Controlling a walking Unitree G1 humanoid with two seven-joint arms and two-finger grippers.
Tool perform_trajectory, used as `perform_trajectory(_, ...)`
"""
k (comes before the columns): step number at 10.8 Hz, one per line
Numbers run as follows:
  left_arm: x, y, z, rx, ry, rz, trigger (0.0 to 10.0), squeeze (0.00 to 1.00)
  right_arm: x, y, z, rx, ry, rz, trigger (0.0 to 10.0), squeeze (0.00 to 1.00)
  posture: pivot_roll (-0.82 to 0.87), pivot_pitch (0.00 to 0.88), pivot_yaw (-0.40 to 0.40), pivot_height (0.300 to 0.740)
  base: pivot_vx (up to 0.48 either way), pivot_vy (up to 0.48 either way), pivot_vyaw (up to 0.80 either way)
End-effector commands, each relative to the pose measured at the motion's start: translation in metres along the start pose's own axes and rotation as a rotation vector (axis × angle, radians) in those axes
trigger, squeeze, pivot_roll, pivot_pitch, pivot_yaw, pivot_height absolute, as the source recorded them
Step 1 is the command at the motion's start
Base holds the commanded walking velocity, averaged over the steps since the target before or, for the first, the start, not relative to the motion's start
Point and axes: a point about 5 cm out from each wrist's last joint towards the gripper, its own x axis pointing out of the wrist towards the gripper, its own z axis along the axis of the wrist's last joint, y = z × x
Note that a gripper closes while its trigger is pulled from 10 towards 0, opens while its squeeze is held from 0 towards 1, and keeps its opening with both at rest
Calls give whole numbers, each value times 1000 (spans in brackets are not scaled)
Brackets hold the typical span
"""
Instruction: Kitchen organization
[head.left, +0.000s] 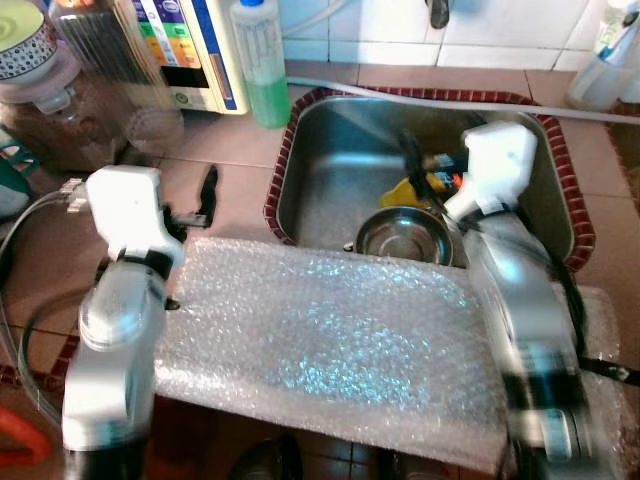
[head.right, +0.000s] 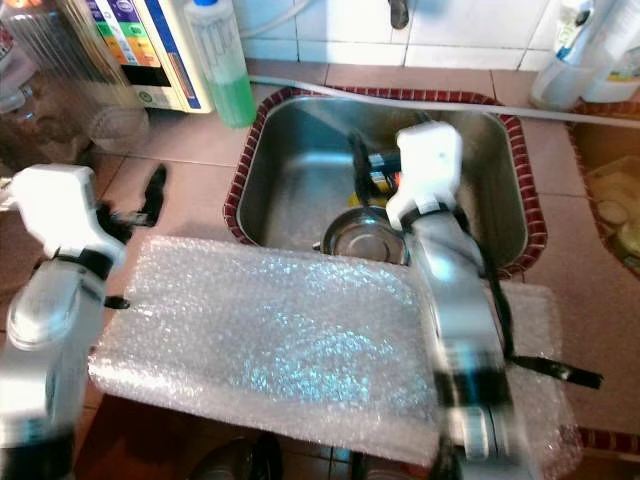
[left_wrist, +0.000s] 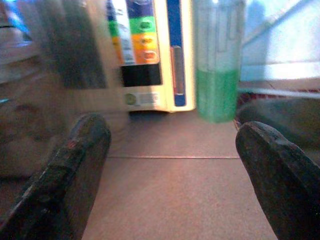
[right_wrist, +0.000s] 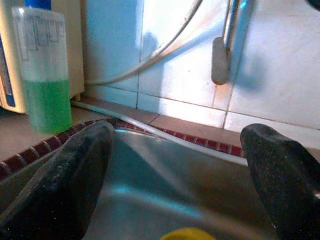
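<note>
Left eye view: the right arm is reaching over bubble wrap toward the sink.
Nearest, the wrap is lying across the counter edge and the sink's front rim. Beyond it, the left gripper is hovering over the counter, fingers spread wide, facing a green bottle. The right gripper, fingers also wide apart, is hanging over the sink, where a steel bowl is sitting near something yellow.
</note>
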Motion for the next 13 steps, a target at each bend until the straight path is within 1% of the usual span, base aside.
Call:
perform_trajectory(1, -7, 4, 3, 23, -2, 35, 10000, 1000, -6, 4, 12, -4, -33, 1, 10000, 1000, -99, 185, 124, 740, 0, 0, 0)
perform_trajectory(2, -13, 2, 0, 49, 4, 17, 10000, 1000, -14, 4, 13, -5, -27, -4, 10000, 1000, -100, 183, 122, 740, 0, 0, 0)
perform_trajectory(3, -26, 2, -14, 43, 78, 19, 10000, 780, -30, 6, 7, 7, 9, 7, 10000, 1000, -105, 178, 113, 740, 0, 0, 0)
perform_trajectory(4, -33, 0, -20, 40, 105, -6, 10000, 243, -38, 9, 1, 14, 32, 24, 10000, 1000, -105, 173, 107, 740, 0, 0, 0)
perform_trajectory(5, -44, 0, -23, 62, 125, -12, 10000, 0, -49, 17, -5, 47, 75, 48, 10000, 1000, -103, 170, 100, 740, 0, 0, 0)
perform_trajectory(6, -59, -1, -31, 74, 167, -5, 10000, 0, -65, 29, -15, 75, 128, 114, 10000, 1000, -103, 166, 97, 740, 0, 0, 0)
perform_trajectory(7, -65, -1, -35, 81, 181, 18, 10000, 0, -70, 28, -21, 121, 170, 87, 10000, 1000, -103, 163, 100, 740, 0, 0, 0)
perform_trajectory(8, -75, -1, -44, 60, 218, 29, 10000, 0, -75, 22, -26, 119, 194, 52, 10000, 1000, -103, 163, 102, 740, 0, 0, 0)
perform_trajectory(9, -82, 0, -47, 61, 233, 54, 10000, 0, -76, 16, -28, 99, 203, 33, 10000, 965, -100, 168, 100, 740, 0, 0, 0)
perform_trajectory(10, -84, -2, -46, 57, 228, 49, 10000, 0, -78, 17, -27, 86, 202, 41, 10000, 784, -95, 170, 97, 740, 0, 0, 0)
perform_trajectory(11, -83, -4, -43, 82, 207, 43, 10000, 0, -79, 19, -24, 53, 190, 57, 10000, 518, -92, 171, 94, 740, 0, 0, 0)
perform_trajectory(12, -83, -4, -42, 86, 200, 53, 10000, 0, -78, 20, -22, 44, 181, 67, 10000, 216, -93, 172, 92, 740, 0, 0, 0)
perform_trajectory(13, -81, -5, -40, 98, 179, 55, 10000, 0, -77, 20, -21, 40, 176, 69, 10000, 153, -92, 173, 90, 740, 0, 0, 0)
